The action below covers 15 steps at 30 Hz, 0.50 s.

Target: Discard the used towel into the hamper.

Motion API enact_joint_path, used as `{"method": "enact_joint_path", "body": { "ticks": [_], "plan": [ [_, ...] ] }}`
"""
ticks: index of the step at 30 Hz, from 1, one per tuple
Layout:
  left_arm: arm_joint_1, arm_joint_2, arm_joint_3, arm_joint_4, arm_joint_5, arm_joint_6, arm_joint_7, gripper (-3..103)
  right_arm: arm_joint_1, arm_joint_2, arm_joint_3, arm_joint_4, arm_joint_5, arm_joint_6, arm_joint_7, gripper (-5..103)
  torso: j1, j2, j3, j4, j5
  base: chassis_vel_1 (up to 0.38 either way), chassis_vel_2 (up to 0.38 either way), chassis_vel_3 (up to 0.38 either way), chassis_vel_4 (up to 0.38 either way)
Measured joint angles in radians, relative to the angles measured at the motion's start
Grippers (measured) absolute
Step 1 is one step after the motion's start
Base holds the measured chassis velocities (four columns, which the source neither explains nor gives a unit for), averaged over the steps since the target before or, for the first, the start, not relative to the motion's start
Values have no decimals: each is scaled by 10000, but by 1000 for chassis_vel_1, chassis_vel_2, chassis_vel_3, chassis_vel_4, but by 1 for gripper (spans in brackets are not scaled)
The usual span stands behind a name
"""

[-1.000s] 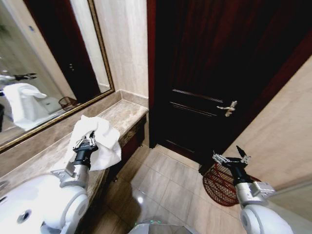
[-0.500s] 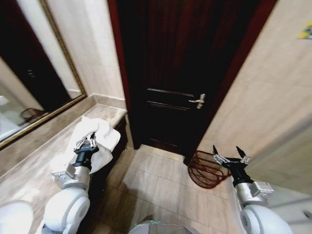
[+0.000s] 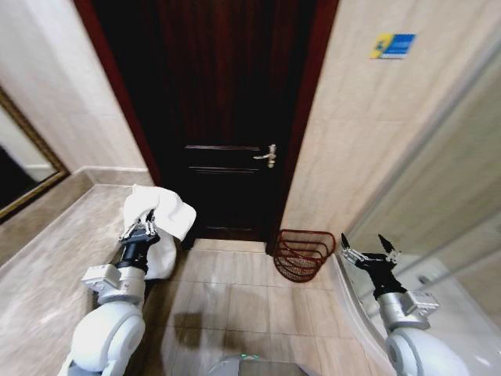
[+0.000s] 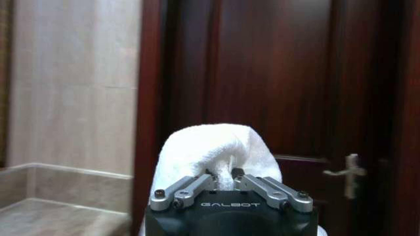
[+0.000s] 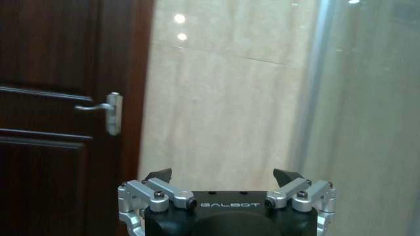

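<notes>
Head view: left claw (image 3: 139, 229) clamped on the white towel (image 3: 160, 211), held up left of the dark wood door (image 3: 223, 117); towel drapes over and below the claw. Left wrist view confirms the towel (image 4: 213, 147) is pinched between the closed fingertips. Hamper (image 3: 304, 252) sits on the tile floor (image 3: 243, 294) at the door's lower right corner, against the beige wall; contents can't be made out through the weave. Right claw (image 3: 369, 247) spread wide, empty, just right of the hamper. Door handle (image 3: 268, 154) on the door's right edge.
</notes>
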Motion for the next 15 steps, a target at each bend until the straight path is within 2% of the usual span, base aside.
{"method": "enact_joint_path", "body": {
  "ticks": [9, 15],
  "plan": [
    [187, -280, 155, 1, 340, -264, 445, 7, 25, -86, 18, -66, 93, 93, 14, 100, -21, -34, -17, 0, -1, -108, -113, -112, -106],
    [227, -356, 206, 58, 581, -607, 705, 7, 145, -91, -28, -172, 111, 103, 35, 100, -96, -193, -103, 1, 1, 0, 0, 0, 0]
  ]
}}
